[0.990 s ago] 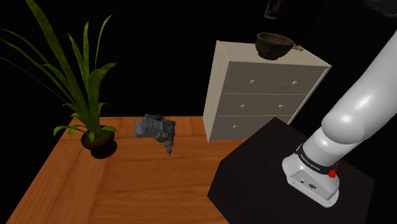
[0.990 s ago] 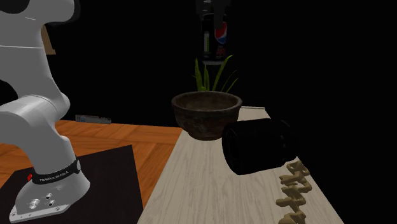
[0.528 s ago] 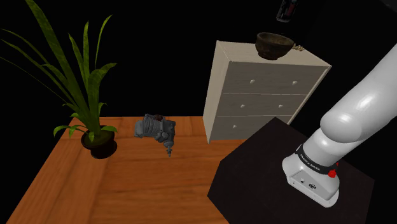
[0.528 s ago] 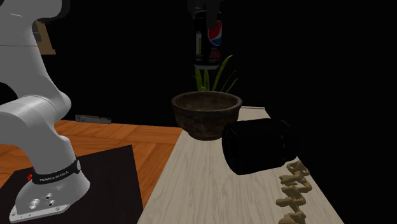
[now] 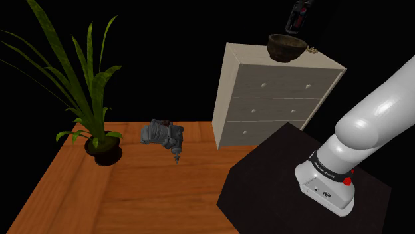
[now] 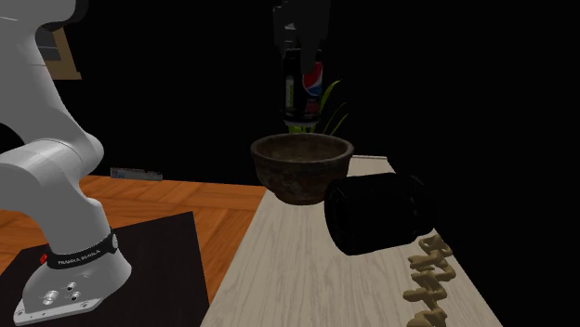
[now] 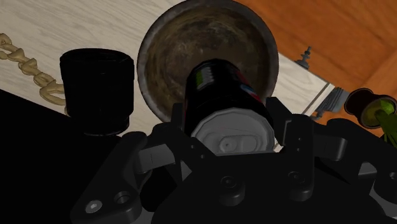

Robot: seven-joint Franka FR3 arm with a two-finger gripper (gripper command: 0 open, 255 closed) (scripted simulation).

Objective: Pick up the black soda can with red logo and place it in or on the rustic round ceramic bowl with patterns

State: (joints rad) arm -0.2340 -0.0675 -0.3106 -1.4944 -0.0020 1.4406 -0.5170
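Note:
My gripper [image 6: 299, 51] is shut on the black soda can [image 6: 303, 91], which hangs upright just above the dark patterned bowl [image 6: 302, 166]. The can carries a round red, white and blue logo. In the wrist view the can [image 7: 226, 102] sits clasped between the black fingers [image 7: 287, 130], its silver top facing the camera, and the bowl [image 7: 165, 51] lies straight beneath it. In the shoulder view the can [image 5: 297, 16] hovers over the bowl [image 5: 286, 46], which stands on top of the pale chest of drawers [image 5: 269, 96].
A black cylindrical cup [image 6: 376, 215] lies beside the bowl, with a tan chain [image 6: 429, 279] near it on the dresser top. On the wooden table [image 5: 133, 193] stand a potted plant [image 5: 93, 106] and a grey drill-like tool [image 5: 163, 136]. The black stand [image 5: 286, 179] carries the arm.
The gripper has carried the can downward and slightly toward the bowl, so it now hangs closer above the bowl's rim. Nothing else moved.

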